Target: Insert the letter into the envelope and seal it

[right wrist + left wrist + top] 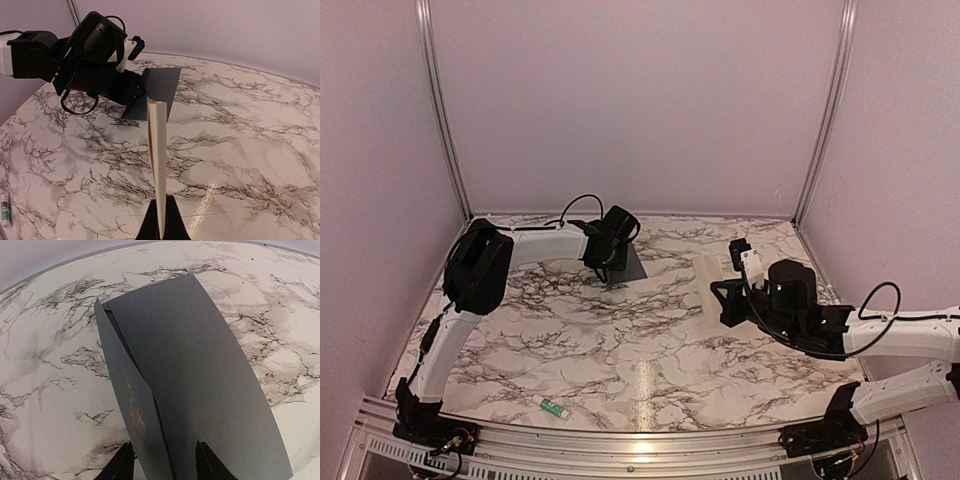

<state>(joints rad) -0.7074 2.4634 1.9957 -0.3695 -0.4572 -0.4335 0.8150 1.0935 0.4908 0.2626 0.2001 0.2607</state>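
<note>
The dark grey envelope (630, 263) lies on the marble table at the back, left of centre. In the left wrist view the envelope (200, 380) has its flap raised along a crease, with a pale mark on it. My left gripper (165, 462) is open, its jaws straddling the envelope's near end, one on each side of the raised flap. My left gripper (609, 258) is low over that end. My right gripper (161, 226) is shut on the letter (158, 150), a folded cream sheet seen edge-on and held upright above the table. The letter (709, 270) is to the right of the envelope.
A small white-and-green tube (552, 407) lies near the table's front edge on the left, and the tube (5, 207) shows at the left edge of the right wrist view. Metal frame posts and pale walls close in the table's back and sides.
</note>
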